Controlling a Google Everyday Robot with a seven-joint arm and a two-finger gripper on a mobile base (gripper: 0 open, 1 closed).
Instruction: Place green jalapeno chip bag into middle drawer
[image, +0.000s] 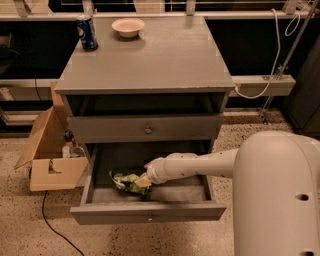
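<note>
The green jalapeno chip bag (126, 181) lies crumpled on the floor of the open middle drawer (148, 212), at its left side. My white arm reaches from the lower right into the drawer. My gripper (142, 182) is at the bag's right end, right against it, low over the drawer floor. A fingertip shows in front of the bag.
The upper drawer (148, 129) with a brass knob is closed above. A blue soda can (87, 33) and a white bowl (128, 27) stand at the back of the cabinet top. An open cardboard box (51, 160) sits on the floor to the left. A white cable (260, 80) hangs at right.
</note>
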